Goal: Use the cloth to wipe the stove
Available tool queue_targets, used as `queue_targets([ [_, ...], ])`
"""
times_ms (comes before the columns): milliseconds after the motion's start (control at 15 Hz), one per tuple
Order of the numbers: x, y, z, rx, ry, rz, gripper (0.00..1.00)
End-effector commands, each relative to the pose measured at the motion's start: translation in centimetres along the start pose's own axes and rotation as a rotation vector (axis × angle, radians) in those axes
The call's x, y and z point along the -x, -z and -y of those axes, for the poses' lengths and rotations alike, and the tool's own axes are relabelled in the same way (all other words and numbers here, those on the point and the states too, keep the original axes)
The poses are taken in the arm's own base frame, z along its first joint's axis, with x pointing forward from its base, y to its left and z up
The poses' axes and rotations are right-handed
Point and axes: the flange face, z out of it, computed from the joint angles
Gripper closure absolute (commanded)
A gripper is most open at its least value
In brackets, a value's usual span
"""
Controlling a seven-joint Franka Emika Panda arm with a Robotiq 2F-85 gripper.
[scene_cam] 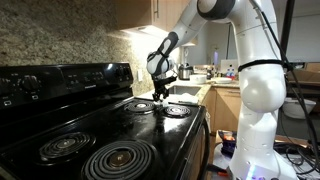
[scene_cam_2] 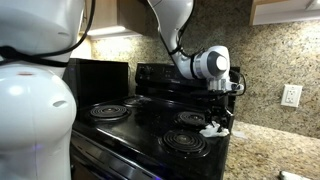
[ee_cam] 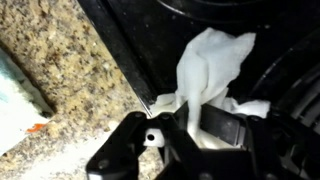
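The whitish cloth [ee_cam: 212,65] lies bunched on the glossy black stove [scene_cam: 175,130], at its edge beside the granite counter [ee_cam: 70,70]. One end is pinched in the arm's gripper [scene_cam_2: 219,114], whose jaws are clamped tight on the fabric. The wiping step looks to be in hand. The next move likely calls for dragging the cloth flat across the top, skirting the coil burner [scene_cam_2: 185,143] alongside.

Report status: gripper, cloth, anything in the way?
Gripper shut on cloth. Cloth at stove edge, beside granite counter. Nothing visibly in the way.
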Motion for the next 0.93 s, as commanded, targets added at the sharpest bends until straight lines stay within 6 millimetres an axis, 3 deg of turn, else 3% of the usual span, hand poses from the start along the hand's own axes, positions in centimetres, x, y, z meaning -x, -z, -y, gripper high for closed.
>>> queue_targets([
  [0, -2.9, 1.5, 2.1, -0.050, -0.043, -0.036, 0.92],
  [533, -9.3, 2.9, 5.3, -0.069, -0.109, -0.112, 0.92],
  [867, -11.7, 5.5, 10.2, -0.075, -0.136, -0.189, 0.91],
])
